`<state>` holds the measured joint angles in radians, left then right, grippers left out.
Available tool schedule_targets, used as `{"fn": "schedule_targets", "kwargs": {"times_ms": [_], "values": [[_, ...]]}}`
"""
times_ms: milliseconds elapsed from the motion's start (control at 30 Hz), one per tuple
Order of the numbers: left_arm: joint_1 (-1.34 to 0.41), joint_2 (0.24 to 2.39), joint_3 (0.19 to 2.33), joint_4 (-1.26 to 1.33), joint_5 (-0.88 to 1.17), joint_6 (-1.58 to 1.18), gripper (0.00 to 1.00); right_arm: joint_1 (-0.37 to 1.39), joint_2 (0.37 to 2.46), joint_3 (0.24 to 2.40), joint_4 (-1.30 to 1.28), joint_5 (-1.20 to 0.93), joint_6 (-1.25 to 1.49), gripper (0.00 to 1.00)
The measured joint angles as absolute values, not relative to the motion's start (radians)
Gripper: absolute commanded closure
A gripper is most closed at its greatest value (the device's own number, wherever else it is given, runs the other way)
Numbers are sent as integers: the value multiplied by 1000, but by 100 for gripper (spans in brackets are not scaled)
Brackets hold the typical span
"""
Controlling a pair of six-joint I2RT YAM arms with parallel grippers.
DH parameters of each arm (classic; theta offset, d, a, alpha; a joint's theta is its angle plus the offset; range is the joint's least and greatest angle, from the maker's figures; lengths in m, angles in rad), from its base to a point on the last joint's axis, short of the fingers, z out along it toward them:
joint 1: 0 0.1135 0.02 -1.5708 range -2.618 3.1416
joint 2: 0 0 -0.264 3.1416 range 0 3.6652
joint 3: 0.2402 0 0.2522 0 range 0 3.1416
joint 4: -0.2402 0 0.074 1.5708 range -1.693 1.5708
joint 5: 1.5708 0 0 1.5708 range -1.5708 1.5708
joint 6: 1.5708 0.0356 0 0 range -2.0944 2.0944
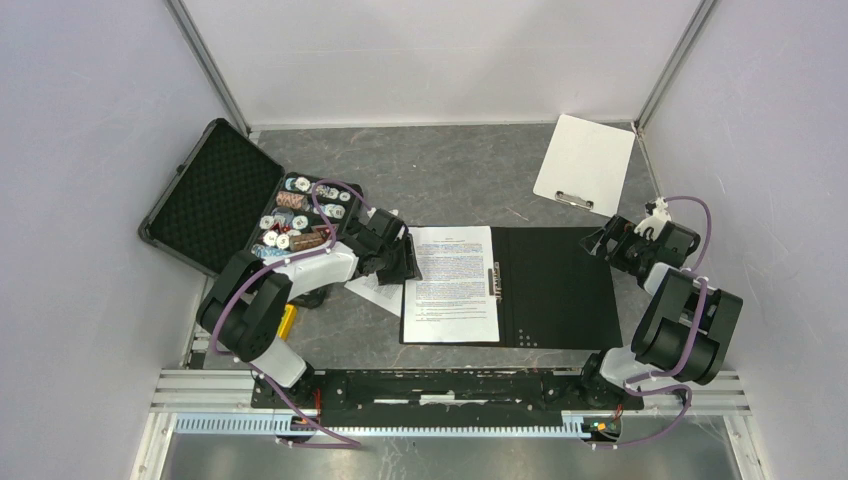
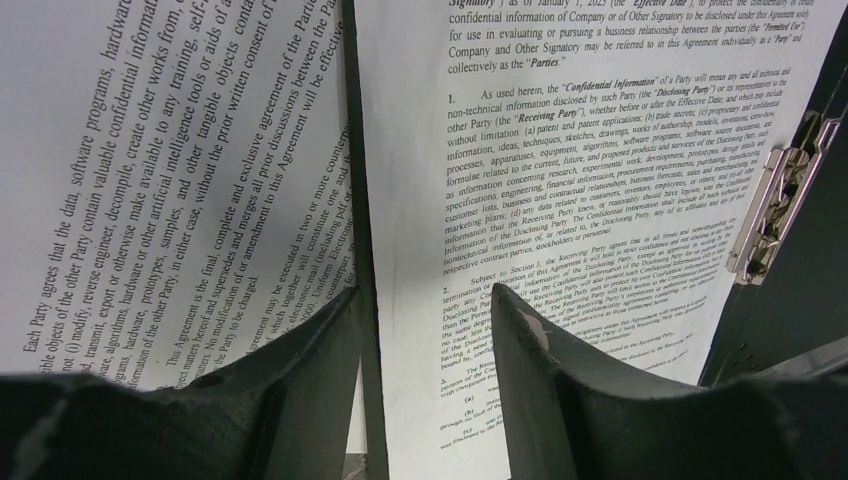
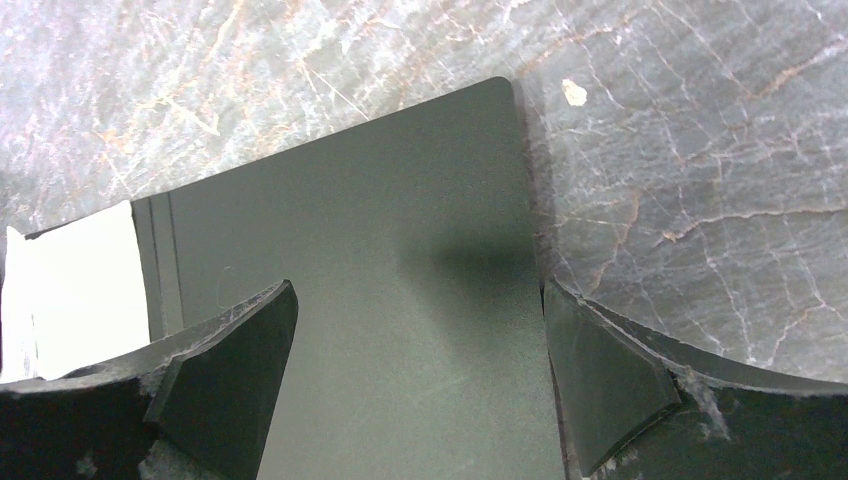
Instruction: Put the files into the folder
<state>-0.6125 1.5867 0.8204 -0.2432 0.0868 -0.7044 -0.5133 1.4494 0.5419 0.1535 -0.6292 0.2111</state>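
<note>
White files (image 2: pixel 600 200) read "Confidential Information"; lie on open black folder (image 1: pixel 555 290).

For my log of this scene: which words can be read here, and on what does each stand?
"Confidential Information": filed sheet in the folder.
"Disclosing Party": same sheet.
"This Agreement is the final, complete and exclusive agreement": loose sheet beside it.
Print in the top view: too small to read.
</note>
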Motion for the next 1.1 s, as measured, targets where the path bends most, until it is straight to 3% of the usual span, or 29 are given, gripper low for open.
{"fn": "schedule_targets", "kwargs": {"times_ms": [467, 767, 1100], "values": [[-612, 1587, 817, -236, 88, -704, 42, -485, 1307, 559, 189, -714, 260, 4], [-607, 1579, 802, -206, 104, -704, 41, -321, 1187, 610, 143, -770, 321, 7], [-610, 1575, 793, -162, 138, -705, 39, -181, 1040, 710, 41, -903, 471, 2]]}}
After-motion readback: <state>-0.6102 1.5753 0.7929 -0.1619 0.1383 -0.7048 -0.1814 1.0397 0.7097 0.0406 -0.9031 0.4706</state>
